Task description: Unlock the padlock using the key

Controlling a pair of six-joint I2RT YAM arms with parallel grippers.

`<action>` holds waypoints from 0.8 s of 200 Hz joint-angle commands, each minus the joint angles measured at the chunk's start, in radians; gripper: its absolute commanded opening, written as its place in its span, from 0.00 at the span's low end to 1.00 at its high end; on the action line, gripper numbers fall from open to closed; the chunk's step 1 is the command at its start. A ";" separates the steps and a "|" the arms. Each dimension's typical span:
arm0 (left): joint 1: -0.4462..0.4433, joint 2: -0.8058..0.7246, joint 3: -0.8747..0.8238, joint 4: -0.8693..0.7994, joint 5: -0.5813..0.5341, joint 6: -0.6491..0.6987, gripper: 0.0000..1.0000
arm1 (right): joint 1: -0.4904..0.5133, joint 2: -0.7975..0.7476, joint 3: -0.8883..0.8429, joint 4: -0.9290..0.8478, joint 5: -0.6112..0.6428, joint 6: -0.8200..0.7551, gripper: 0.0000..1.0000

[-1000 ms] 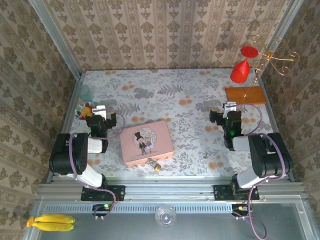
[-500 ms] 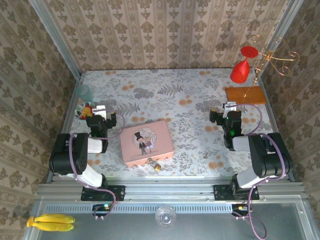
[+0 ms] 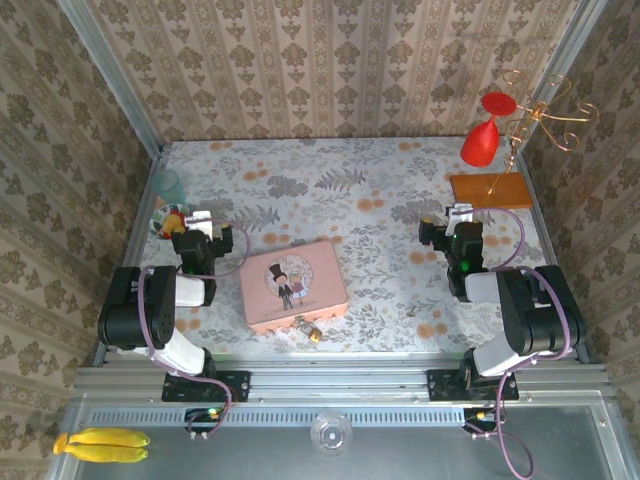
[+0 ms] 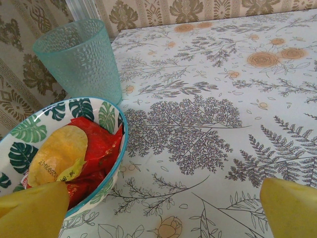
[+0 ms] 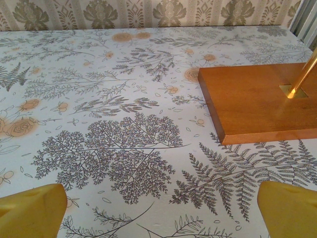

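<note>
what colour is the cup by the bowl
The cup is translucent teal with a dimpled surface; the left wrist view shows it best.

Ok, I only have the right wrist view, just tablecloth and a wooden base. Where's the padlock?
Observer: The padlock lies by the near edge of the pink tin, right of its centre.
Operator: What is the left gripper facing?
Observer: It is open and faces a bowl of snack packets beside a teal cup.
Operator: And this wooden base?
Observer: It carries a gold wire stand with a red glass hanging foot up.
</note>
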 commanded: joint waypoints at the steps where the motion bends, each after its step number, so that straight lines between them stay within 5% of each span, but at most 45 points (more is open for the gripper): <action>1: -0.004 -0.057 0.001 -0.031 -0.003 -0.002 1.00 | 0.005 -0.022 0.017 -0.027 -0.008 0.001 1.00; 78: -0.022 -0.414 0.137 -0.455 -0.047 -0.028 1.00 | 0.008 -0.376 0.155 -0.508 -0.074 0.048 1.00; 98: -0.019 -0.504 0.223 -0.609 -0.056 -0.122 1.00 | 0.008 -0.460 0.264 -0.721 -0.081 0.208 1.00; 126: -0.008 -0.591 0.383 -0.926 -0.167 -0.423 1.00 | 0.008 -0.565 0.396 -0.952 -0.173 0.346 1.00; 160: 0.070 -0.682 0.493 -1.197 0.064 -0.623 1.00 | -0.011 -0.704 0.418 -1.149 -0.120 0.556 1.00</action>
